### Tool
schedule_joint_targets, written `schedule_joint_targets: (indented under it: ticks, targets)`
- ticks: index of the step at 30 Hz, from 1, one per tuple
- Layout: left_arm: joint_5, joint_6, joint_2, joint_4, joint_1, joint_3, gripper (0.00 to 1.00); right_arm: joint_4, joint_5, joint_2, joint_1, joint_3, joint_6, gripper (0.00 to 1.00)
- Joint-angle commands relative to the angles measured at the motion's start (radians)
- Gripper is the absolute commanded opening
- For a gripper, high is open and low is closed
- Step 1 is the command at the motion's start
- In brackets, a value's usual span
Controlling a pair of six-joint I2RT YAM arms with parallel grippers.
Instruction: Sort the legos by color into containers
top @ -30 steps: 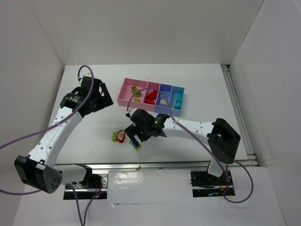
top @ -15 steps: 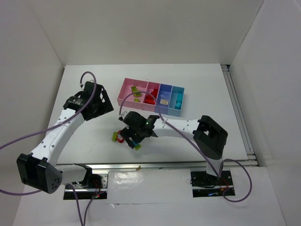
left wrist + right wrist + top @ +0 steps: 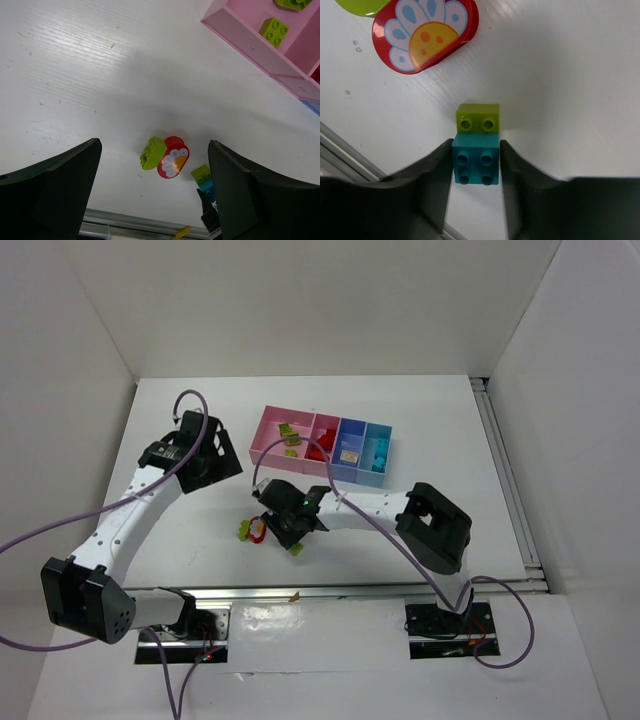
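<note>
**Right jaws pinching a teal brick (image 3: 475,166); left jaws spread wide, holding nothing.**

Both right pads (image 3: 432,172) press the flanks of the teal brick, which sits on the tabletop (image 3: 450,430) with a lime brick (image 3: 478,118) touching its far end. Near it lies a red rounded piece (image 3: 422,35) printed with a flower, white-and-blue petals around a yellow-orange centre. A lime piece (image 3: 362,5) beside it is cut off by the frame. The left jaws hang above the tabletop. The containers (image 3: 262,440) stand farther back with lime, red and teal legos (image 3: 318,447) inside. The blue bin's content is too small to tell. In the top view the wrist hides the right jaws.
</note>
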Motion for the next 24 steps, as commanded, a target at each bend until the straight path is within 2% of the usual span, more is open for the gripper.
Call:
schedule_joint_targets:
  ticks: [1,4,6,8,9,10,13,14,16,18,20,24]
  targets:
    - [0.012,0.026,-0.001,0.029,0.011,0.024,0.98,-0.003,0.063,-0.014,0.007,0.047,0.001,0.37]
    - [0.032,0.038,0.010,0.041,0.020,0.024,0.98,-0.049,0.118,-0.046,0.007,0.079,0.001,0.25]
    - [0.072,0.066,0.010,0.060,0.020,0.034,0.98,-0.072,0.109,-0.097,-0.033,0.090,0.011,0.24]
    - [0.216,0.156,0.010,0.120,0.046,0.034,0.98,-0.072,0.019,-0.181,-0.088,0.080,0.022,0.24]
    - [0.283,0.190,0.010,0.140,0.046,0.034,0.98,-0.054,-0.021,-0.213,-0.153,0.071,0.033,0.24]
    - [0.440,0.250,0.010,0.158,0.063,0.034,0.97,-0.042,-0.124,-0.244,-0.192,0.060,0.033,0.24]
    - [0.651,0.305,0.010,0.224,0.075,0.052,0.97,-0.007,-0.306,-0.332,-0.342,0.046,0.033,0.24]
    - [0.760,0.318,0.010,0.236,0.075,0.052,0.97,-0.006,-0.407,-0.342,-0.372,0.046,0.033,0.24]
    - [0.912,0.318,0.010,0.281,0.086,0.052,0.97,0.006,-0.528,-0.356,-0.439,0.046,0.045,0.24]
    - [0.998,0.318,0.010,0.325,0.086,0.043,0.97,0.030,-0.604,-0.385,-0.485,0.034,0.065,0.24]
    - [1.119,0.272,0.001,0.428,0.086,0.005,0.94,0.099,-0.715,-0.408,-0.514,0.005,0.111,0.24]
    - [1.245,0.165,0.010,0.627,0.086,-0.040,0.94,0.227,-0.860,-0.421,-0.556,-0.028,0.198,0.24]
